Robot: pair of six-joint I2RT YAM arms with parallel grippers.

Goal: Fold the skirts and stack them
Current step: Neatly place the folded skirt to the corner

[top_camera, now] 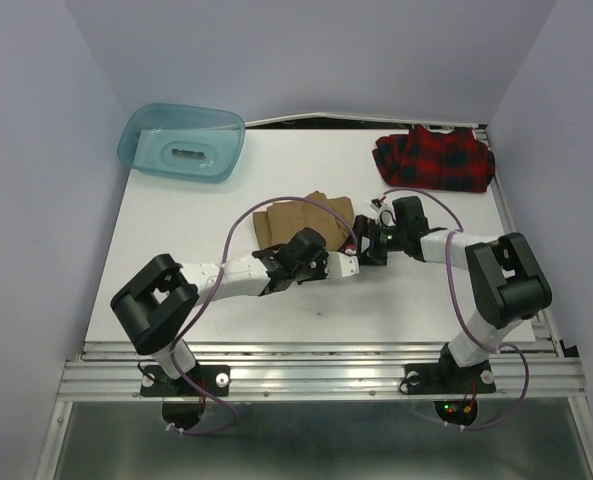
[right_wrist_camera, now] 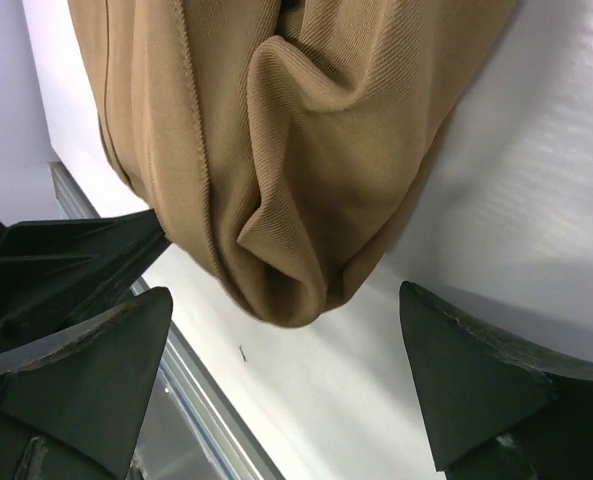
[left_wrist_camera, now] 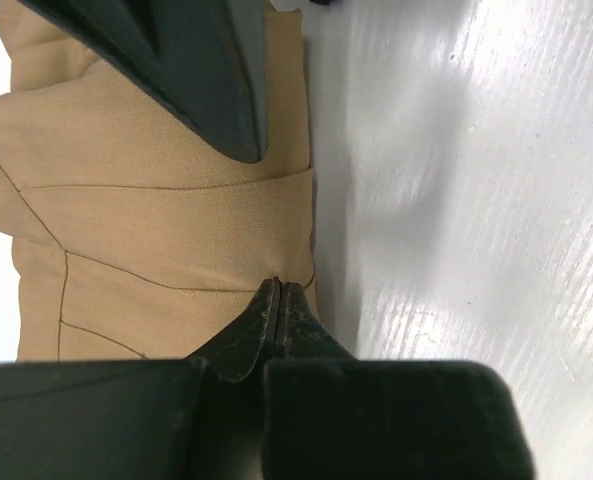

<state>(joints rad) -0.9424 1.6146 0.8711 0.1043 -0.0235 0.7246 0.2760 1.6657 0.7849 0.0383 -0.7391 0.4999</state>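
- The left pincer [left_wrist_camera: 276, 295] was closed, tips pressed flat together right at the edge of the tan skirt [left_wrist_camera: 156, 220]. The seams ran straight into the tips, so it looked like it had a pinch of the fabric.
- The right pincer [right_wrist_camera: 284, 295] was wide open. Its fingers [right_wrist_camera: 86, 370] sat on either side of a rumpled bulge of the same skirt, and neither one was touching the cloth as far as I could see.
- The two pincers were nearly nose to nose at the near right corner of the tan skirt, around the middle of the desk [top_camera: 376, 300].
- The tan skirt lay mostly flat in overlapping layers just past them, with only that one corner bunched up.
- The red plaid skirt [top_camera: 436, 158] sat in a folded bundle at the far right corner, well apart from the tan one.
- The teal tub [top_camera: 181, 143] was over at the far left corner, right at the desk's edge.
- The desk top was plain white and a bit glossy, with soft streaky reflections in the left wrist view and shadow under the cloth.
- A ribbed metal rail [top_camera: 316, 375] ran along the near edge where both arm bases were bolted.
- Pale lavender-grey walls [top_camera: 36, 150] closed in the left, back and right sides.
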